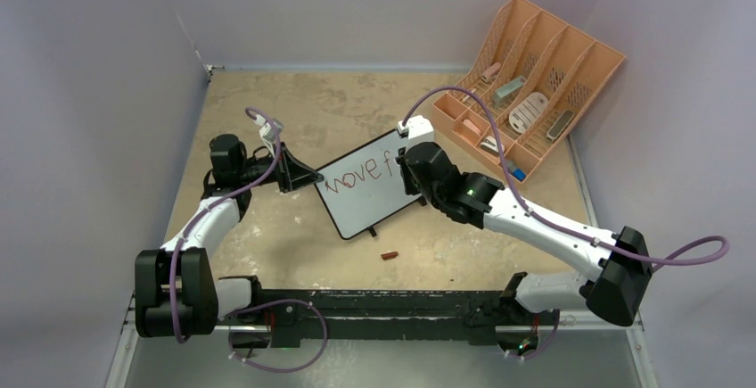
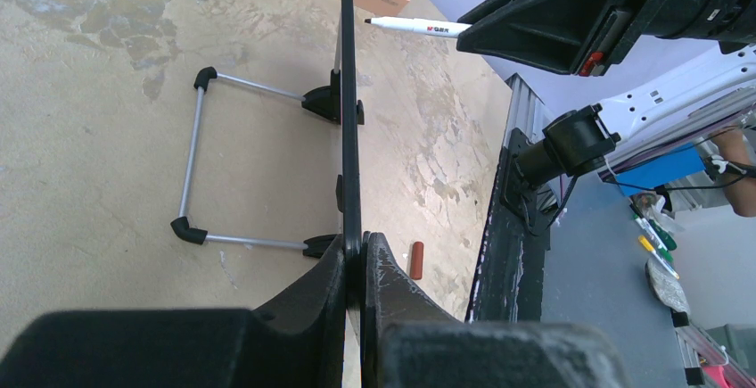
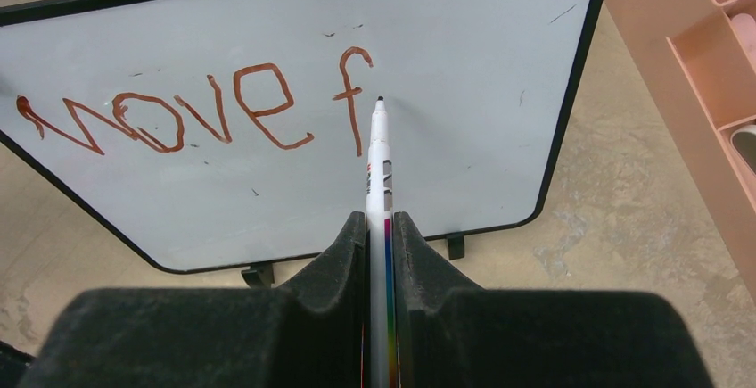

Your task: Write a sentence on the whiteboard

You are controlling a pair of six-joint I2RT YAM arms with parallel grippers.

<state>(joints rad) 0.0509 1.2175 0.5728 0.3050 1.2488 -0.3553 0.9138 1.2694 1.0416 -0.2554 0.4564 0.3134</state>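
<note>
The whiteboard [image 1: 367, 187] stands tilted mid-table, black-framed, with "move f" in red-brown ink. In the right wrist view the whiteboard [image 3: 464, 67] fills the upper frame. My left gripper [image 1: 305, 177] is shut on the board's left edge; in the left wrist view the board's edge [image 2: 348, 94] runs up from between my left gripper [image 2: 359, 254]. My right gripper [image 1: 408, 158] is shut on a white marker [image 3: 378, 165], its tip just right of the "f", at or just off the surface. The marker [image 2: 414, 26] also shows in the left wrist view.
A red-brown marker cap [image 1: 390, 255] lies on the table in front of the board, also in the left wrist view [image 2: 415, 260]. A peach slotted organizer [image 1: 535, 85] with small items stands at the back right. The board's wire stand [image 2: 192, 165] rests behind it.
</note>
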